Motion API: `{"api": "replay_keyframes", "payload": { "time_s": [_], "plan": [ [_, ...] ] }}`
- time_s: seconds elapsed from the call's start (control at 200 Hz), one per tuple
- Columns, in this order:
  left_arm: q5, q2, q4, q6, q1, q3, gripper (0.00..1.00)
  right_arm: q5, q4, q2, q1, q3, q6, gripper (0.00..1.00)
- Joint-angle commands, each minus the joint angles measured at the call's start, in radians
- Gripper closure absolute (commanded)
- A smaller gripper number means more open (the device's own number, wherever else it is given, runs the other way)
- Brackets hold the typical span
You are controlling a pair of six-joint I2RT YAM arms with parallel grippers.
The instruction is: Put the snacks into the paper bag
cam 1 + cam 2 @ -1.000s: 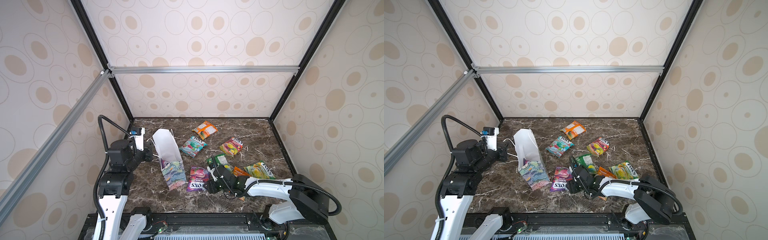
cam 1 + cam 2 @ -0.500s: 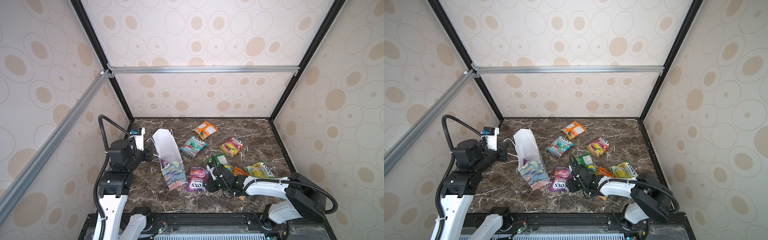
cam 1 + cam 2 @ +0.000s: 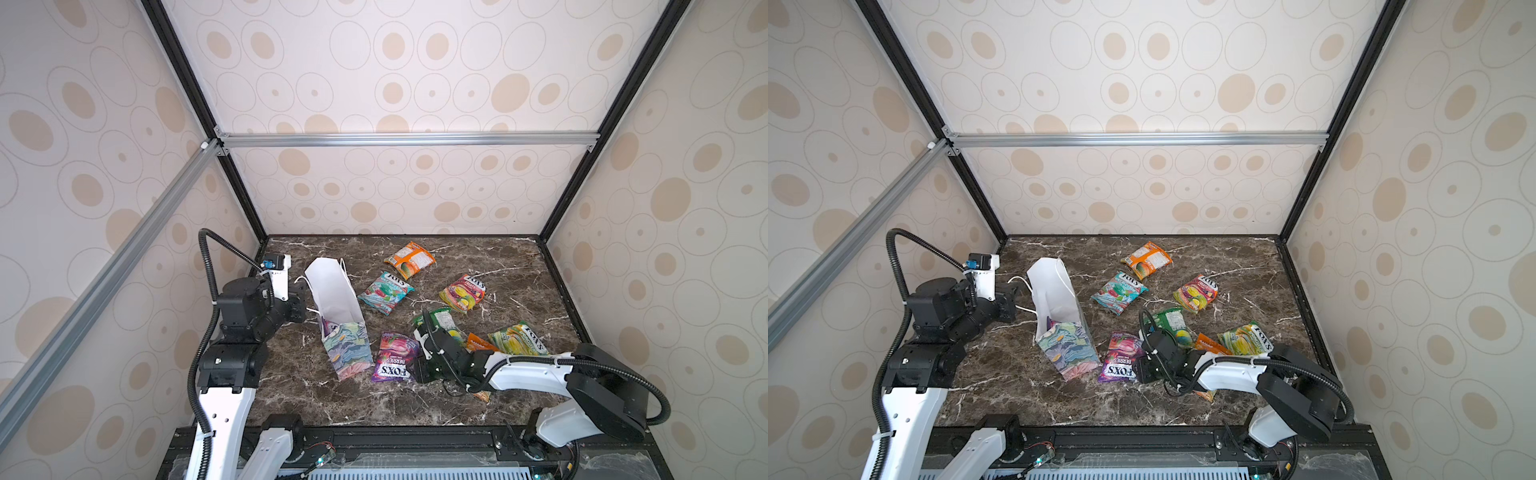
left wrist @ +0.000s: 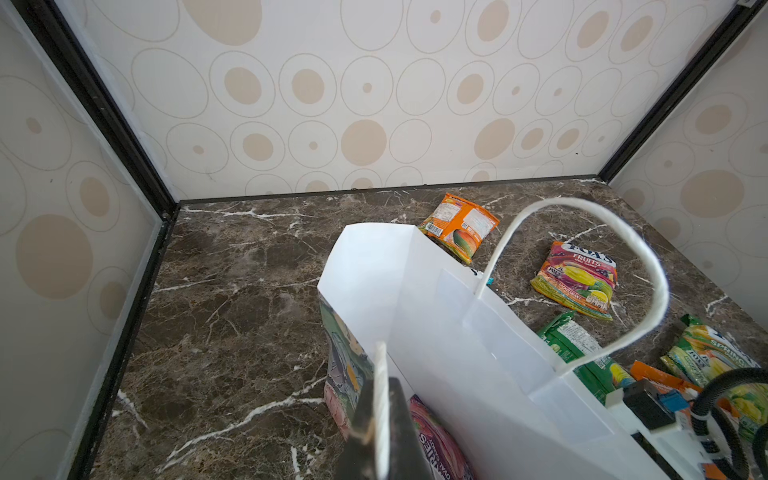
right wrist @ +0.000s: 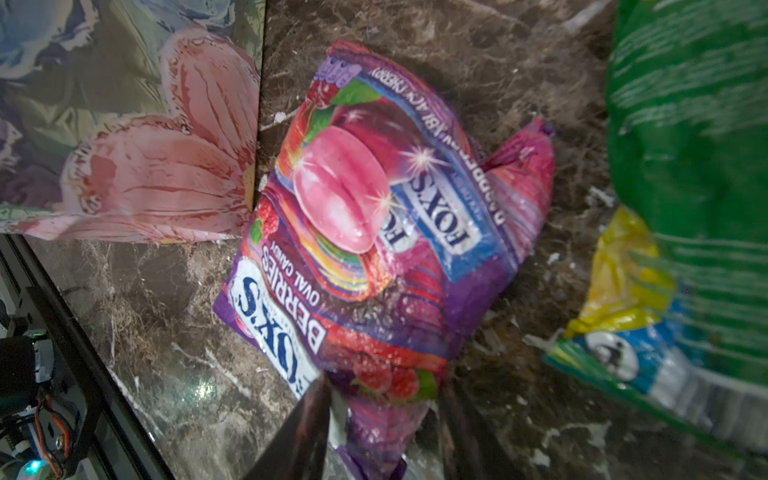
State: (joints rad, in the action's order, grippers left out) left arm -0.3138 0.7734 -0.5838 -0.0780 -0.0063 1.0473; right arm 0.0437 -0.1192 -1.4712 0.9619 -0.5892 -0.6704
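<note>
**Right claw astride a purple FOX'S packet; left claw pinching the bag's cord**

Low in the centre of both top views, the right gripper (image 5: 384,386) lies close to the dark brown marble tabletop (image 3: 498,266); its two dark fingers stand apart on either side of one end of a glossy purple plastic packet (image 5: 374,249) printed "FOX'S BERRIES OVAL CANDY"; whether they press the wrapper cannot be told. A second blue "FOX'S" panel shows on the same packet, clear of that print.

Just left of it stands the tall paper bag (image 3: 347,353), pastel floral outside and white inside, mouth open; a second purple packet (image 4: 436,444) lies inside it. At the bag's left, the left gripper (image 4: 380,411) is clamped on the near white cord handle (image 4: 380,365).

Right of centre lie a green packet (image 3: 440,322) with print too small to read, a small orange packet (image 3: 478,343) partly under the right arm, and a yellow-green packet (image 3: 517,338) marked "FOX'S SPRING". Higher in the frame lie a red-and-yellow packet (image 3: 463,293) reading "FOX'S FRUITS" and a teal packet (image 3: 386,292) marked "FOX'S"; farthest back, an orange barcode-side-up packet (image 3: 409,259).
</note>
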Motion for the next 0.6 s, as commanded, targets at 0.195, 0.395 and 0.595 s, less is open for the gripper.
{"api": "replay_keyframes", "payload": {
  "time_s": [0.195,0.395,0.595],
  "plan": [
    [-0.019,-0.007,0.003,0.001,0.002,0.016,0.98,-0.012,0.029,-0.044,-0.006,-0.048,-0.036,0.71],
    [-0.017,-0.02,0.004,0.001,0.002,0.01,0.98,-0.026,0.042,-0.027,-0.005,-0.047,-0.028,0.84],
    [-0.015,-0.019,0.004,0.001,0.001,0.01,0.98,-0.044,0.052,-0.003,-0.006,-0.044,-0.024,1.0]
  ]
}}
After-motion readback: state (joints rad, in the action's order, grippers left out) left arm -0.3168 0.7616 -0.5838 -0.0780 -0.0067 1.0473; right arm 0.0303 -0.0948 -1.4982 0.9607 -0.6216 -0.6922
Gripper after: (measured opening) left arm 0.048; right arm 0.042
